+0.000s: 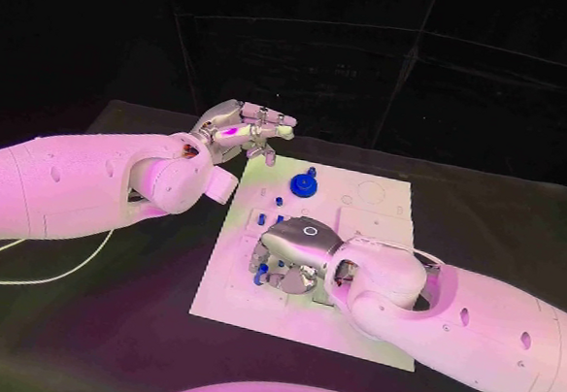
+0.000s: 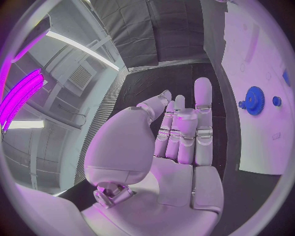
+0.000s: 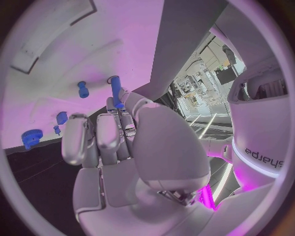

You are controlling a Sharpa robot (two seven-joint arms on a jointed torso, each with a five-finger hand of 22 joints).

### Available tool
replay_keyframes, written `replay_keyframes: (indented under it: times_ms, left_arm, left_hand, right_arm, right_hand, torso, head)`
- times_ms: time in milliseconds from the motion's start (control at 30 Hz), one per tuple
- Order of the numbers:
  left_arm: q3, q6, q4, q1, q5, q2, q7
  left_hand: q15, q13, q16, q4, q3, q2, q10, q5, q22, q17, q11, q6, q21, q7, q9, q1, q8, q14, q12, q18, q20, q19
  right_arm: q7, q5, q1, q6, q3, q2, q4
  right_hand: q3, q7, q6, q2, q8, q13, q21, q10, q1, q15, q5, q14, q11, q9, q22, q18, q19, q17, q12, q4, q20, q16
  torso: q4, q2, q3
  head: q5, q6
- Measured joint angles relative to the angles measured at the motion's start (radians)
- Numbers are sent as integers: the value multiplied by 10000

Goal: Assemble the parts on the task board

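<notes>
Two hands: we work with the right hand point(image 1: 302, 247) low over the near half of the task board point(image 1: 383, 194), while the left hand point(image 1: 244, 127) hangs off the board's far left corner.
Right hand: we see its fingers lying close together and reaching toward a blue peg point(image 3: 115, 91); in the right wrist view a fingertip looks to be at the peg's free upper end, but we cannot tell whether the peg is truly pinched.
Near parts: small blue parts point(image 1: 262, 274) peep out under the palm at the board's near left; a short blue pin point(image 3: 82, 89) stands just beside the peg, apart from it.
Step in hand: we judge it to be seating or taking up that peg, so we should keep the wrist steady and the peg upright, and let only the fingertips bear on it.
Risk: we judge the neighbouring pin and the small pieces could be knocked if the palm drops.
Blue gear point(image 1: 304, 185): it sits on the board's far half, beyond the right hand, untouched.
Left hand: its fingers point(image 2: 203, 115) are partly bent and hold nothing; we keep it clear of the gear.
</notes>
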Motion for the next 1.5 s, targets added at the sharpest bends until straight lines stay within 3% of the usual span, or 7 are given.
replay_keyframes:
  times_ms: [1233, 1367, 1467, 1500]
  left_arm:
    - [0, 36, -7, 0, 1, -22, -28]
    - [0, 37, -8, 0, 1, -22, -30]
    - [0, 38, -8, 0, 1, -22, -32]
    - [0, 38, -7, 0, 1, -22, -33]
  left_hand:
    - [0, 0, 0, 0, 0, 0, 0, 0, 2, 0, 0, 0, 0, 0, 0, 0, 0, 0, 6, -1, 0, 0]
    - [0, 0, 0, 0, 0, 0, 0, 0, 2, 0, 0, 0, 0, 0, 0, 0, 0, 0, 5, 0, 1, 0]
    - [0, 0, 0, 0, 0, 0, 0, 0, 2, 1, 0, 0, 0, 0, 0, 0, 0, 0, 5, 0, 0, 0]
    - [0, 0, 0, 0, 0, 0, 0, 0, 3, 1, 0, 0, 0, 0, 0, 0, 0, 0, 6, 0, 0, 0]
  right_arm:
    - [-225, -1093, -68, 170, -58, -50, 174]
    - [-234, -1109, -64, 202, -54, -7, 160]
    - [-238, -1109, -64, 208, -54, 24, 141]
    - [-238, -1106, -64, 207, -54, 32, 128]
  right_hand:
    - [96, 47, 6, 0, 0, 16, -1, -2, 0, 0, 50, 0, -2, 1, -11, 0, 0, -32, -36, -98, 0, 0]
    - [110, 53, 0, -150, -26, 33, -1, -2, -156, 0, 108, 0, -3, -10, -15, 0, -37, -64, -60, -112, 37, 0]
    - [8, 120, -319, -322, -107, -20, -37, 64, -530, 85, 291, 22, -210, -68, -148, 0, -136, -180, -313, -10, 136, -12]
    - [-80, 123, -473, -421, -107, -60, -157, -157, -720, 128, 334, 19, -182, -80, -294, 1, -238, -334, -425, 80, 184, -124]
  torso:
    - [-4, -3, 5]
    - [-4, 0, 1]
    - [-4, 0, -4]
    - [-4, 0, -5]
  head:
    - [-25, -11]
    - [-33, -7]
    - [-36, -6]
    - [-36, -6]
